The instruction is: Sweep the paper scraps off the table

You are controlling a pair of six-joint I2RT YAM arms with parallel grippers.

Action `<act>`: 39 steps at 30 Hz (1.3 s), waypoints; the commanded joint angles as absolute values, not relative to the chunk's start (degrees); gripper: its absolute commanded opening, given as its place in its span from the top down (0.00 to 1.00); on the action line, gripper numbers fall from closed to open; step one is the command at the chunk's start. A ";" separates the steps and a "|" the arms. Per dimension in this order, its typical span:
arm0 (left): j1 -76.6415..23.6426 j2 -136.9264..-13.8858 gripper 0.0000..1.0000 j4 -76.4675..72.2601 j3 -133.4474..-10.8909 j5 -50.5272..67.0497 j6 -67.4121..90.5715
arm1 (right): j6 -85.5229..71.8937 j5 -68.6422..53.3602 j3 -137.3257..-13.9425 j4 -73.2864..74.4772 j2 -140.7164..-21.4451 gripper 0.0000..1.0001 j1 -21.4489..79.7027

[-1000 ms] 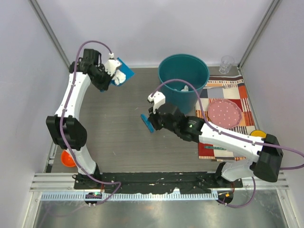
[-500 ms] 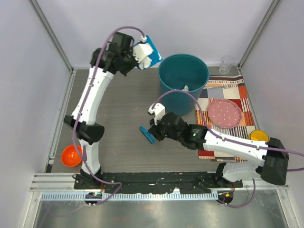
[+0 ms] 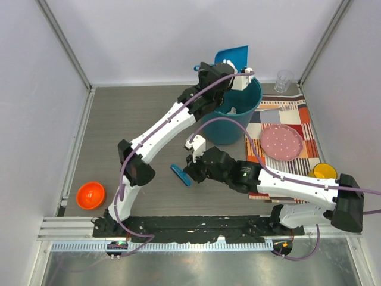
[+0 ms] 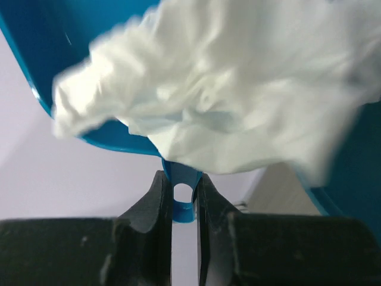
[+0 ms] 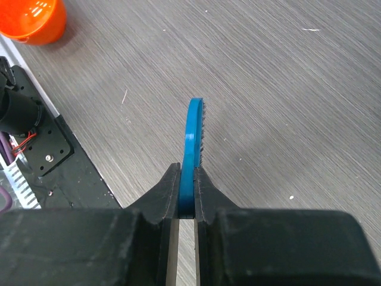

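Two robot arms work over a dark wood-grain table [image 3: 131, 119], and we see them from above and from each wrist. We find the left arm stretched to the far side, where it holds a blue dustpan [image 3: 233, 56] tipped up at the back rim of a teal bin [image 3: 223, 128]. From the left wrist, the left gripper [image 4: 183, 185] is clamped on the dustpan's handle. The paper scraps [image 4: 238, 101] lie in the pan as a blurred white crumpled mass, and we cannot count them. One white wad also shows inside the bin. We see the right gripper [image 5: 187, 179] low over the middle of the table, pinching a blue brush [image 5: 193, 128] edge-on between its closed fingers. An orange bowl [image 3: 90, 195] sits near the front left corner. To the right lies a striped placemat [image 3: 262, 128] with a pink plate [image 3: 281, 142] on it, and a clear glass [image 3: 284, 80] stands at the far right corner.
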State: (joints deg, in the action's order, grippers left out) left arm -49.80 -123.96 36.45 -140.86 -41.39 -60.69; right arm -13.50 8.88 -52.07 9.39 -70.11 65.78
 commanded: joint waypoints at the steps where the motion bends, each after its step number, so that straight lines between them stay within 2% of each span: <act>1: -48.16 -121.47 1.00 7.25 -133.09 -51.33 -81.97 | -13.27 10.19 -51.77 6.33 -66.71 0.99 66.53; 4: -48.08 -118.75 1.00 -12.48 -122.45 -48.43 -94.98 | -12.83 11.95 -51.33 6.85 -65.57 0.99 66.53; 7: -48.34 -118.83 1.00 -20.45 -119.45 -47.55 -102.19 | -12.74 12.04 -51.50 7.56 -65.04 0.99 66.62; 13: -48.25 -117.78 1.00 -28.11 -116.46 -46.59 -108.53 | -13.18 12.48 -50.89 7.56 -63.55 0.99 66.71; 21: -48.25 -113.65 1.00 -44.36 -102.14 -38.68 -119.87 | -12.74 13.09 -50.98 7.74 -63.11 0.99 66.80; 29: -46.94 -113.20 1.00 -50.80 -98.62 -33.93 -122.87 | -12.92 13.53 -50.80 8.09 -62.40 0.99 66.97; 32: -46.23 -112.24 1.00 -46.17 -100.80 -37.95 -116.22 | -13.01 14.50 -50.80 8.44 -62.14 0.99 67.06; 34: -45.10 -110.23 1.00 -30.39 -102.30 -43.06 -105.62 | -13.27 15.03 -50.80 8.79 -61.44 0.99 67.15; 35: -44.48 -107.17 1.00 -23.36 -103.70 -43.50 -93.11 | -13.27 15.20 -50.71 8.70 -61.17 0.99 67.15; 36: -43.78 -106.01 1.00 -8.41 -104.93 -43.59 -85.33 | -13.36 15.47 -50.54 8.53 -60.82 0.99 67.15; 38: -41.58 -103.03 1.00 5.21 -108.96 -41.93 -68.05 | -13.27 15.73 -50.27 7.91 -59.77 0.99 67.06; 39: -40.79 -102.05 1.00 16.93 -110.12 -40.79 -63.33 | -12.92 15.56 -50.27 7.74 -59.59 0.99 67.15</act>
